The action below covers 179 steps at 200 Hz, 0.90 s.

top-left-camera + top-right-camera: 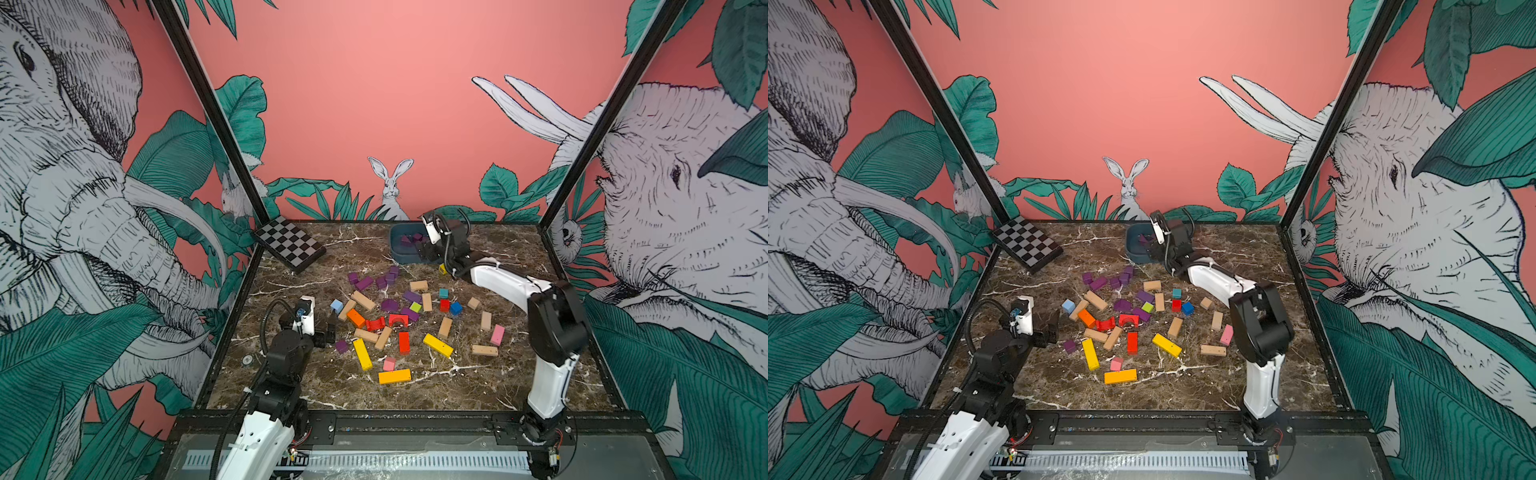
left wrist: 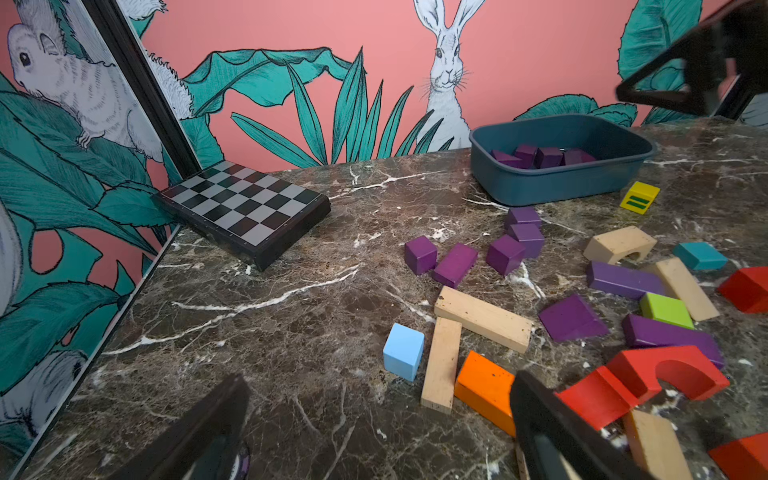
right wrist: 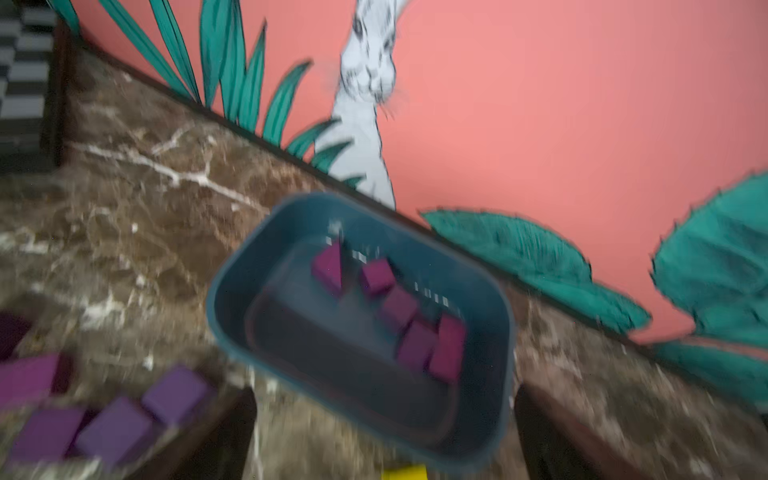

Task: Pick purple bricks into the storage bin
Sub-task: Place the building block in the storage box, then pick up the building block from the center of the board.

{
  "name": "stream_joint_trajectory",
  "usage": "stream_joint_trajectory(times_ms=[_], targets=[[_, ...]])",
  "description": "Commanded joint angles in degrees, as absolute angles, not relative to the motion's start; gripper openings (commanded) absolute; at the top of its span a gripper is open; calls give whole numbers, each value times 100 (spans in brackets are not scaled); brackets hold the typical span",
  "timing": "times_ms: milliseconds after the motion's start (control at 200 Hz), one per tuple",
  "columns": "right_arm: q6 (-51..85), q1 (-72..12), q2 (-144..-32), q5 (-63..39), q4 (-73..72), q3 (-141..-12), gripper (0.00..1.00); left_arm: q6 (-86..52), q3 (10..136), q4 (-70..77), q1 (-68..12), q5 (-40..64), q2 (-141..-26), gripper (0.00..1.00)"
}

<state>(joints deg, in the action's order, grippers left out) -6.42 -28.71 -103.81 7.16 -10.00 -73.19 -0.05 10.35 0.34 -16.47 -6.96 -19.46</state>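
Soft even light; top views warp at edges; right wrist view motion-blurred, dark blue plastic bin smeared

Front marble bare; blocks crowd centre purple bricks; checkerboard fills far-left corner.

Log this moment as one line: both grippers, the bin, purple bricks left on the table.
right gripper: open, empty, at storage bin | left gripper: open, empty, over table | bin: several purple bricks inside | table: more purple bricks loose
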Motion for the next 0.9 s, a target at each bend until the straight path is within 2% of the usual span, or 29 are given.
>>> stream_joint_trajectory(times_ms=[0, 140, 335, 460, 665, 750, 890], targets=[[-371, -2861, -9466, 755, -2177, -5866, 99, -27, 1225, 213, -1670, -692, -2126, 99], [-403, -3058, -8145, 590, -3155, -3919, 99, 37, 1371, 374, -1675, -486, -2644, 99], [-422, -3534, -7235, 937, -2978, -2703, 99, 59, 1651, 641, -1672, -336, -3487, 99], [-334, -3593, -6858, 1109, -3040, -2092, 99, 36, 2231, 414, -1670, -603, -4105, 99], [-36, -3595, -6655, 1308, -3696, -1234, 99, -18, 3957, -561, -1670, -893, -6282, 99], [-16, -3586, -6747, 1270, -4217, -1001, 99, -164, 4917, -1153, -1674, -547, -7336, 99], [91, -3390, -6829, 1166, -4119, -1071, 99, -507, 6481, -2375, -1685, 4, -8956, 98]])
